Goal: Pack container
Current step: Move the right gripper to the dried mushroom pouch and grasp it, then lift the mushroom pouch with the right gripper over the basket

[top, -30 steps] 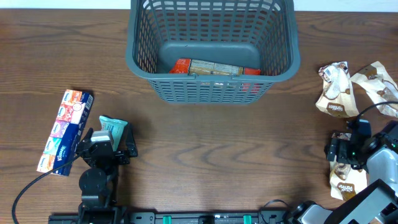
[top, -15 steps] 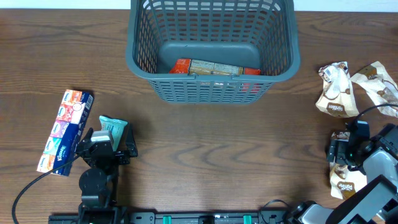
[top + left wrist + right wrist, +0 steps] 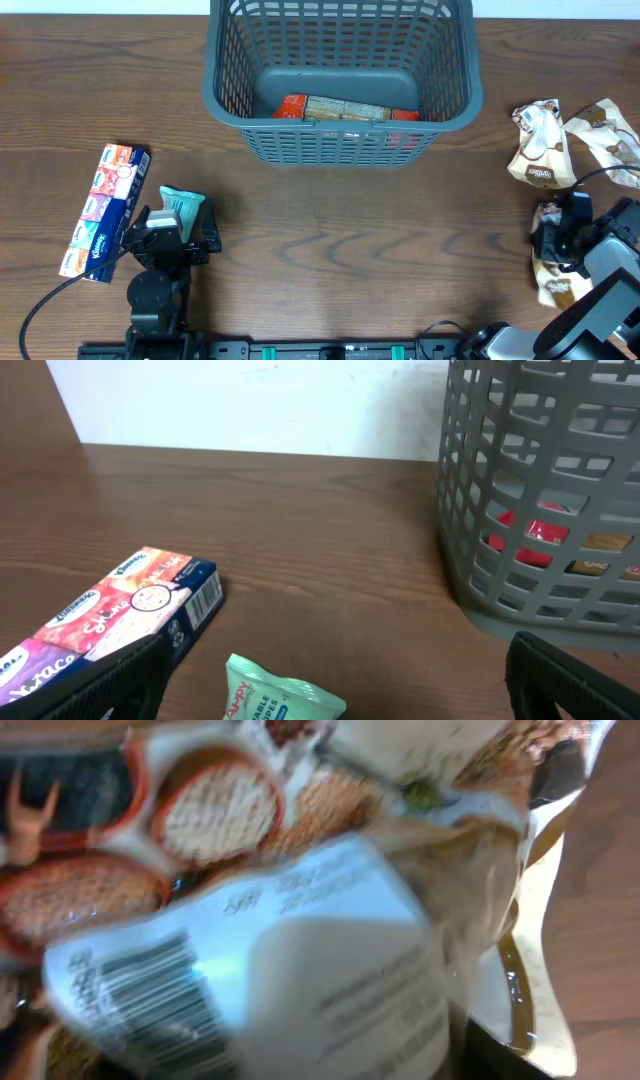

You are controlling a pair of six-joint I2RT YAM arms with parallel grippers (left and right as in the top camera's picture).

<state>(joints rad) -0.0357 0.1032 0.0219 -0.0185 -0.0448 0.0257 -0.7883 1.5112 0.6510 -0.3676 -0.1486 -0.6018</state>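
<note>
Even soft light, right-wrist view blurred

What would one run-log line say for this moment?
left gripper: open over wipes pack | right gripper: at snack bag, grip unclear | container: partly filled

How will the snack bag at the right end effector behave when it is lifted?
The snack bag looks like thin, creased film, so it will probably flop and fold rather than stay flat. Its glossy surface may slip in a light grasp. Its crumpled shape suggests little inside, so it is likely light for its size.
</note>
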